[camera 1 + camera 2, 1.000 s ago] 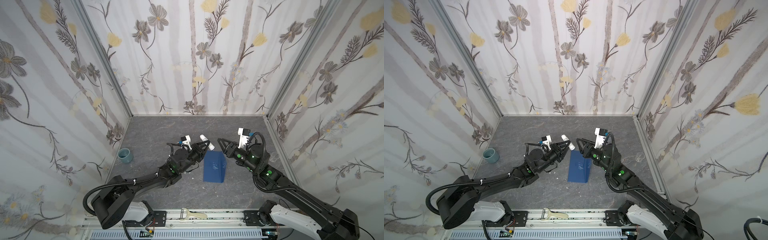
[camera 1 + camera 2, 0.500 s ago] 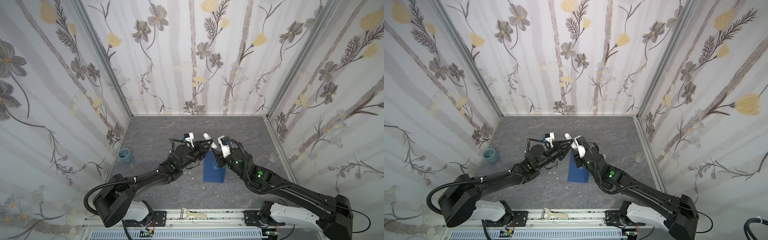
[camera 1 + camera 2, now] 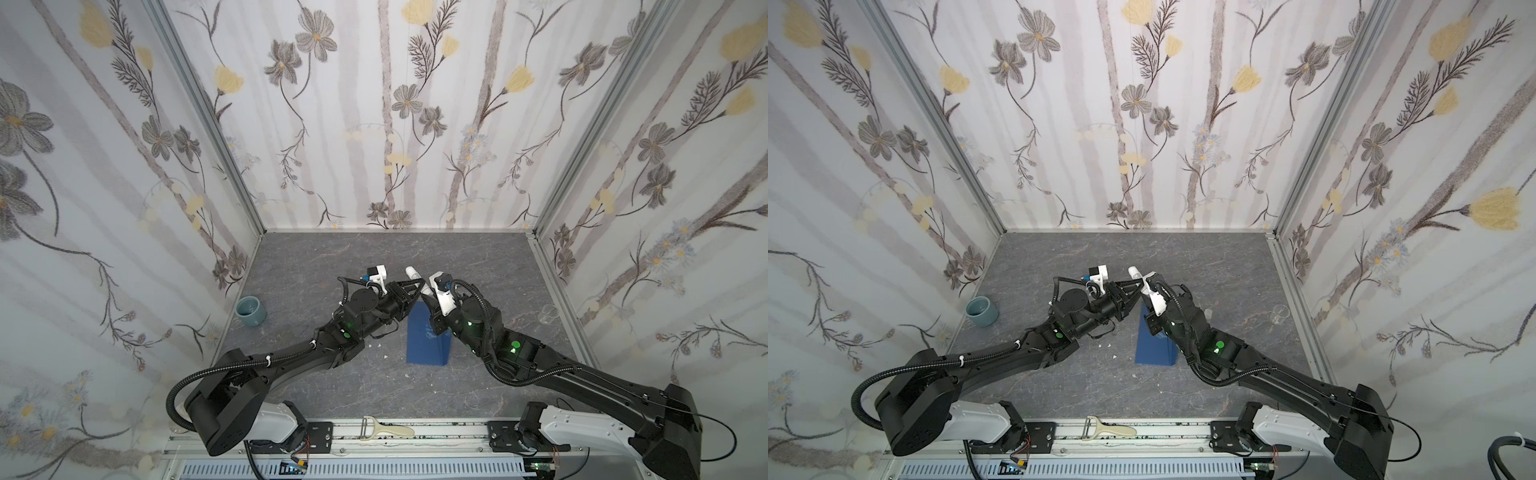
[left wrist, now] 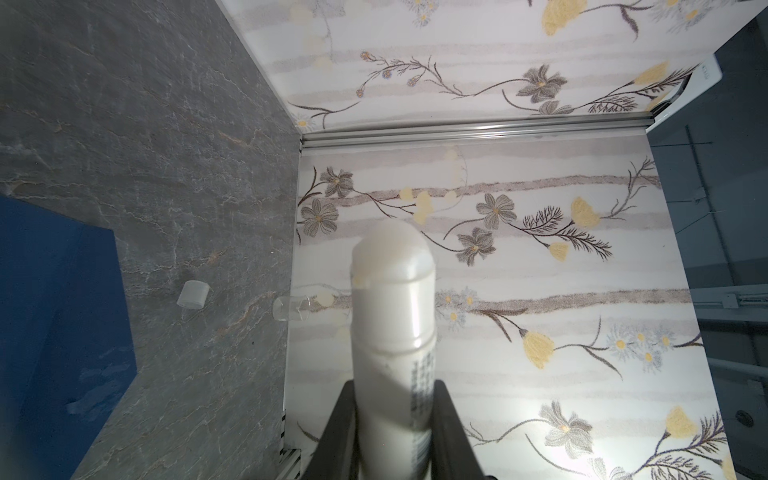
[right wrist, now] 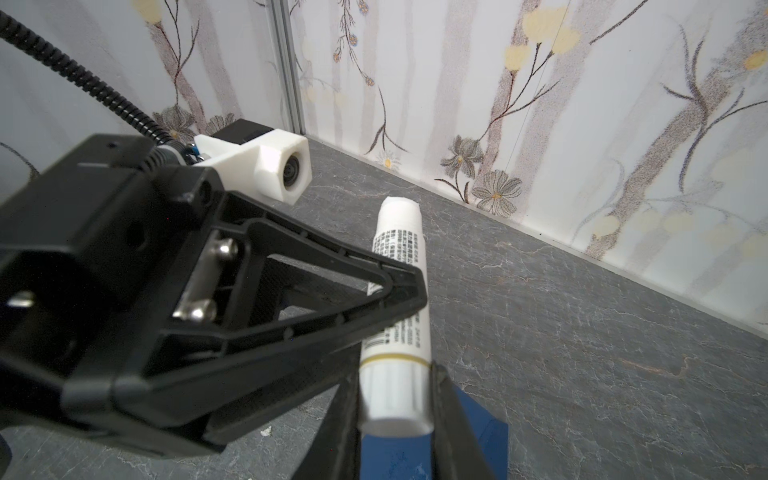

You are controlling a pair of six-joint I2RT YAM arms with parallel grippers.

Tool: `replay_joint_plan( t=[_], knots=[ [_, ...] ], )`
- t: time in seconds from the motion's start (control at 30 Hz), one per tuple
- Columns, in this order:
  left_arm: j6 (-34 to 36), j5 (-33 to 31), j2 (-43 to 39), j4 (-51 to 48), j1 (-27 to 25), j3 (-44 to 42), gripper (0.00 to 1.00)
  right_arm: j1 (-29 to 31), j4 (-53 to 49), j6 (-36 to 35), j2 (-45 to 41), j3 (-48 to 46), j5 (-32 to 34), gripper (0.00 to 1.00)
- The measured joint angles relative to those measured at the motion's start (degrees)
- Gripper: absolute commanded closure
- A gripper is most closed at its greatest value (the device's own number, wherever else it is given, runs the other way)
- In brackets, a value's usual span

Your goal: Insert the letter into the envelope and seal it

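Out to the left of the envelope (image 3: 426, 345), well apart from it, a teal cup (image 3: 251, 311) stands on the grey table (image 3: 332, 257). In comes the left claw (image 4: 394, 384), poised over the envelope's far end, narrow and clamped on the body of a white glue stick (image 4: 392, 311). The stick's bare cream tip points away from the envelope toward the back wall. The navy envelope itself lies flat on the table in both top views, pale mark at its centre, its near end clear of both arms and its far end tucked under the two claws.

And there's the right claw (image 5: 395, 390), directly above that same far end. Its jaws are drawn in snug on the stick's ribbed base, just behind the left claw's tips, so both claws have hold of the one stick.

To the right of the envelope a small white cap (image 4: 192, 294) lies on the table. Farther right, well apart, a clear glass (image 3: 549, 313) stands by the wall.
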Motion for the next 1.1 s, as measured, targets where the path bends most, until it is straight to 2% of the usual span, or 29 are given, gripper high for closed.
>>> replay_joint_plan(
  t=[0.23, 0.33, 0.6, 0.9, 1.1],
  knots=[
    [0.0, -0.59, -0.46, -0.07, -0.11, -0.2, 1.0, -1.38, 0.15, 2.91, -0.31, 0.15, -3.76, 0.87],
    [-0.02, -1.6, -0.48, 0.42, -0.39, -0.48, 1.0, -3.76, 0.09, 7.26, -0.72, 0.15, -8.57, 0.88],
    [0.07, -4.61, -0.17, 3.93, -1.77, -1.03, 1.0, -12.92, 2.19, 24.63, -2.25, -0.83, -27.41, 0.88],
    [0.55, -7.13, 0.57, 5.95, -2.82, -1.62, 1.0, -17.66, 11.89, 44.7, -2.01, -5.99, -37.75, 0.91],
    [1.18, -8.04, 0.76, 6.45, -3.17, -2.16, 1.0, -20.11, 19.56, 57.18, -0.72, -9.42, -43.47, 0.89]
  ],
)
